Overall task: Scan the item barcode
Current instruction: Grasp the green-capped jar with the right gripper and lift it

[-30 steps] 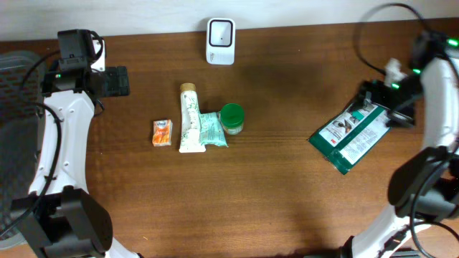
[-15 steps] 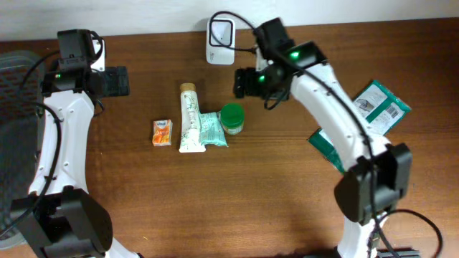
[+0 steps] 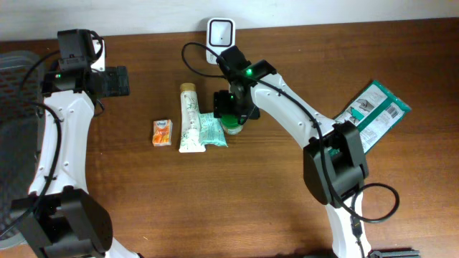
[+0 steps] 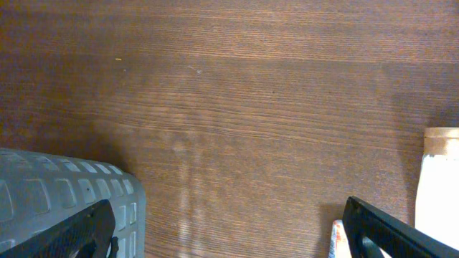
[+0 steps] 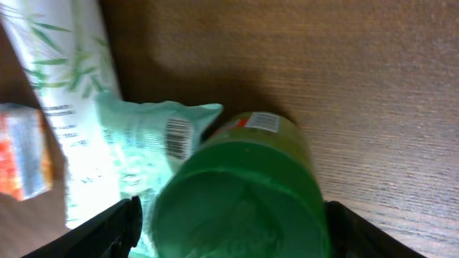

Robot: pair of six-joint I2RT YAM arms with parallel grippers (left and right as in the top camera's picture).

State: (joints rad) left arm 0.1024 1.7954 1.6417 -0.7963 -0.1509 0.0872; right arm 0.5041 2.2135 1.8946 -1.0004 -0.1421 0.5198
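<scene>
Now my right jaws straddle the green jar (image 5: 240,193), just left of the middle of the bench (image 3: 143,208).
Seen from my right wrist, the jar stands upright with its lid facing me. Its long axis runs straight up between the jaws, which are spread one to each side of its round body with only a thin gap at each, so I judge they are not yet pressing. Its barcode label (image 5: 265,122) seems turned toward the far edge, where the white scanner (image 3: 220,32) stands near. A mint pouch (image 5: 154,140) lies against the jar on the side toward the left edge, so I would close squarely and lift straight. My right arm (image 3: 287,102) is directly over the jar; my left arm (image 3: 68,122) sits by the far left corner, jaws wide and empty.
</scene>
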